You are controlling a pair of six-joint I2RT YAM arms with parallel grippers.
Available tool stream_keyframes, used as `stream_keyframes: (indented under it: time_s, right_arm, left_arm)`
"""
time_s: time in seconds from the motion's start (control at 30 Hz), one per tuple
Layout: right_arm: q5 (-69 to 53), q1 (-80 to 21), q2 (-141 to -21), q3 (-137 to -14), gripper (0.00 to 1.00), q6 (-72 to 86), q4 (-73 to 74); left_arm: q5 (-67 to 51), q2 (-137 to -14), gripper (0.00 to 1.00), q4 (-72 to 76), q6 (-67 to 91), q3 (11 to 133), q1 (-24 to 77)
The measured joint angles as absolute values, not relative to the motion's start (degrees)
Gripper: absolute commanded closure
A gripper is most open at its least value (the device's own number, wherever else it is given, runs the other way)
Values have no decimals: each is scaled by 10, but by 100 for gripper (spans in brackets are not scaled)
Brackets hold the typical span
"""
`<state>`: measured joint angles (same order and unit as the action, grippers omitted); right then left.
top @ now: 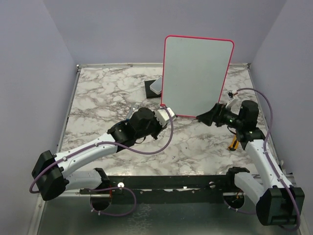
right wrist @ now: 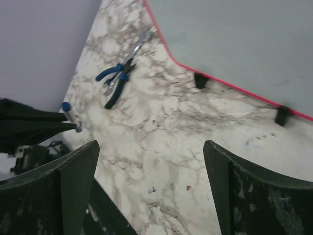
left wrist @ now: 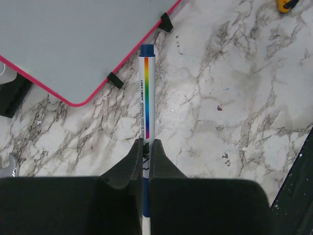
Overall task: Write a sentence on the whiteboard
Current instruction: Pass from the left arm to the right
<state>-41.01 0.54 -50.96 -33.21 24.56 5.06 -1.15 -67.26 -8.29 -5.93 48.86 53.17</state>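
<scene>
The left hand (left wrist: pixel 145 147) is pinched shut on the rear part of a marker (left wrist: pixel 146 98), whose blue end points forward, just short of the whiteboard (left wrist: pixel 63 44) standing ahead and to its left on the worktop (left wrist: pixel 234 98); no writing shows on it. The barrel looks light, stiff and smooth, so it may twist in so low a grip. The whiteboard, light on small feet (left wrist: pixel 115 80), would likely slide under pressure; the right hand (right wrist: pixel 149 147), spread wide near it, could steady its red frame.

On table (top: pixel 98 98): whiteboard (top: pixel 198 76) upright, rear centre; eraser block (top: pixel 155 86) just left. In left hand, above table: marker (left wrist: pixel 146 98) just before whiteboard.
</scene>
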Motion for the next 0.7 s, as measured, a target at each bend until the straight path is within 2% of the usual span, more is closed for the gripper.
stream_keyframes:
  time_s: [0.13, 0.33, 0.53, 0.7]
  right_arm:
    - [-495, -50, -553, -377, 15, 246, 54]
    - [-562, -159, -615, -425, 27, 245, 61]
    - [-571, -206, -664, -454, 39, 221, 109]
    - [-571, -244, -678, -454, 44, 220, 122]
  left_arm:
    - [-56, -668, 100, -88, -74, 489, 531]
    - [-104, -666, 100, -105, -87, 488, 543]
    - [-121, -664, 100, -124, -95, 488, 577]
    - [-127, -665, 100, -130, -98, 488, 587]
